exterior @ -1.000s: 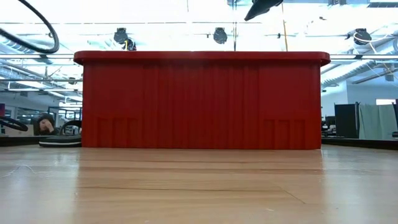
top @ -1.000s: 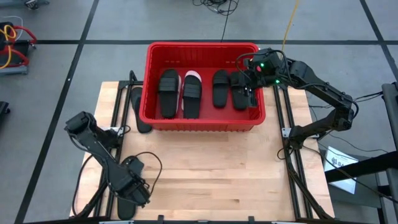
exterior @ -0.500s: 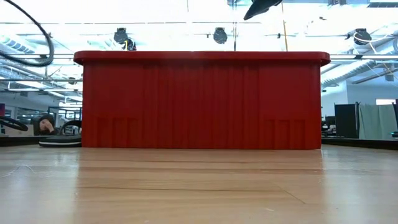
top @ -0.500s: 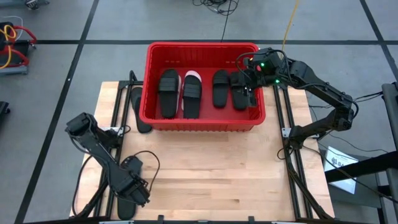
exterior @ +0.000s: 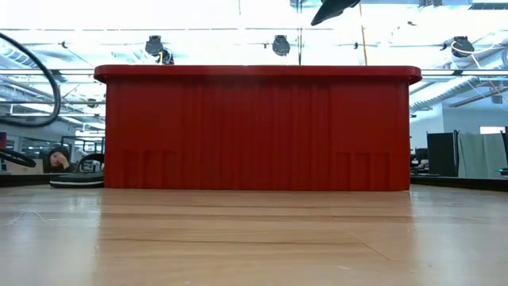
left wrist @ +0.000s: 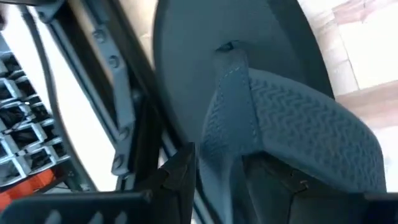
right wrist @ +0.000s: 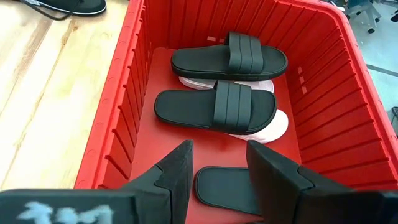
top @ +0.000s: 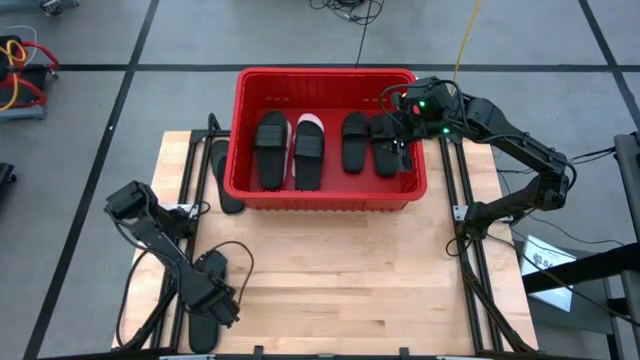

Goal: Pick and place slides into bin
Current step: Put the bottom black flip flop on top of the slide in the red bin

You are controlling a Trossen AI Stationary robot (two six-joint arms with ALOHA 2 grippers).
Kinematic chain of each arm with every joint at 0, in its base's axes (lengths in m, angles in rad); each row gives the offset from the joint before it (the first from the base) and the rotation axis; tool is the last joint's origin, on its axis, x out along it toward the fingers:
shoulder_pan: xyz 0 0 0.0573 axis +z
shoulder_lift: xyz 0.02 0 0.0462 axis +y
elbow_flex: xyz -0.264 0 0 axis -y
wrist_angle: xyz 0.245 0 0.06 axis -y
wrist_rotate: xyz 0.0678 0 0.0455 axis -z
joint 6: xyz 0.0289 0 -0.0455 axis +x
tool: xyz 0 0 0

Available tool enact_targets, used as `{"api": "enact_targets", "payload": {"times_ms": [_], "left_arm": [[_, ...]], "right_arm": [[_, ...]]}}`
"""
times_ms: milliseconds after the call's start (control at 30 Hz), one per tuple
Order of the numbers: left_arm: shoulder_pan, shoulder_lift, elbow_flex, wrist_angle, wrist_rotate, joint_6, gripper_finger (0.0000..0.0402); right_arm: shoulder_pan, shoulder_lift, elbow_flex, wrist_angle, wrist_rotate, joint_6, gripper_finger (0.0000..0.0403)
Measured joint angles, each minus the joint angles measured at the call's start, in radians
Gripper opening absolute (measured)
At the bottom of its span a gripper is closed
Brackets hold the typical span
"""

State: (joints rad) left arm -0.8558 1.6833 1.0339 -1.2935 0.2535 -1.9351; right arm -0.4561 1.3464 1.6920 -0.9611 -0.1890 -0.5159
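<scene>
While the right gripper [top: 398, 150] hangs over the right end of the red bin [top: 326, 77], its fingers [right wrist: 176, 172] stand apart with nothing between them — directly below them lies a black slide [right wrist: 225, 188] on the bin floor, and farther ahead of them two more black wide-strap slides [right wrist: 214, 107] rest on pale pink ones [right wrist: 268, 127]. From above, four dark slides sit side by side in the bin, two with pale soles [top: 310, 124] showing under them. At the table's near left corner the left gripper [top: 215, 302] is down on a black thong flip-flop [left wrist: 249, 74], its fingers [left wrist: 179, 177] set on either side of the textured strap [left wrist: 292, 124]; whether they press it cannot be told. Another black sandal [top: 226, 180] lies on the wooden table [top: 340, 270] just outside the bin's left wall, well ahead of that gripper.
</scene>
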Motion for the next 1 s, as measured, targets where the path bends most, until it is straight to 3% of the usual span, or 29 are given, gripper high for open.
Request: {"api": "enact_targets", "payload": {"times_ms": [200,400,600,733,1000], "left_arm": [[0.006,0.000,-0.061,0.065,0.009,-0.003,0.0113],[0.020,0.000,-0.066,0.064,0.009,0.034,0.0011],[0.053,-0.010,-0.038,0.065,-0.009,0.073,0.0004],[0.089,-0.055,0.018,0.060,-0.091,0.084,0.0002],[0.203,-0.156,0.229,0.055,-0.172,0.327,0.0001]], "right_arm": [[0.000,0.000,0.000,0.000,0.000,0.000,0.0141],[0.000,0.000,0.000,0.000,0.000,0.000,0.0141],[0.000,-0.002,0.000,0.000,0.002,0.000,0.0141],[0.000,-0.018,0.000,-0.001,0.003,0.000,0.0141],[0.000,-0.067,0.000,-0.001,0.003,0.000,0.0141]]}}
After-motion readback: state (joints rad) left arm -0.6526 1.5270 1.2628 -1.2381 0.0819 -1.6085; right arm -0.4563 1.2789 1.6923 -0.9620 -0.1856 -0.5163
